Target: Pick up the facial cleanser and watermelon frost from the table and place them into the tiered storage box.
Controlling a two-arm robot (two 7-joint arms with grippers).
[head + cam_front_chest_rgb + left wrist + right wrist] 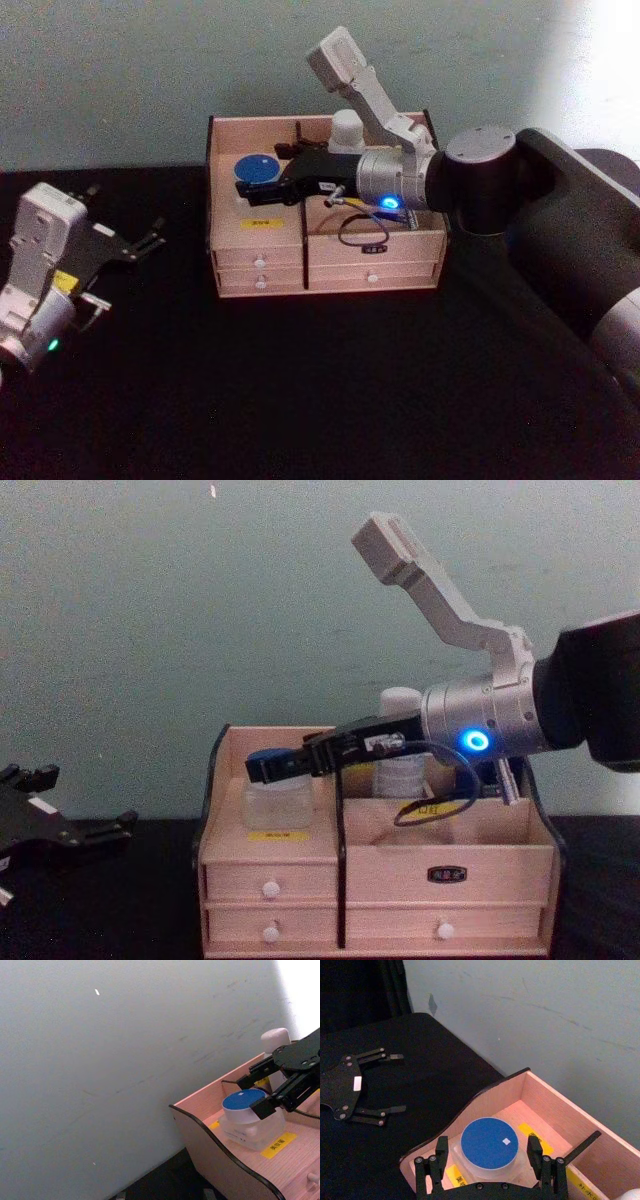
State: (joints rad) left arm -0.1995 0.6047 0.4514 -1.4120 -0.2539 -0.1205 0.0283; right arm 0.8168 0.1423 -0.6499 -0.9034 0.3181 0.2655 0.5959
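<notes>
Head view: the pale wooden tiered storage box with dark edges, yellow labels and small drawers with white knobs point(325, 262) stands on the black table point(300, 400), near the blue-green wall point(150, 80)

Right gripper: the black right gripper point(250, 190) reaches into the box's front left compartment from the right side

Its fingers: one finger is on each side of the small clear jar with the round blue lid point(257, 172). In the right wrist view the fingers point(440, 1152) sit close beside the jar point(488, 1143), but they have let go

Where the jar is: inside the front left compartment, upright, and it looks like it rests on the floor there, just behind a yellow label point(277, 835)

Other task thing: a white bottle with a rounded white cap point(348, 130) stands upright in a back compartment, right of the jar

Left gripper: the black left gripper point(135, 245) hangs low over the table, left of the box and well apart from it. Its fingers are spread wide and hold nothing

How far along: both things seem to be in the box, so I think only the pull-back is left

What could go wrong: if the fingers catch the jar as they lift, it may come up too or tip over

Also: pulling straight back could bump the thin dark divider point(580, 1147) or the white bottle and knock it down
</notes>
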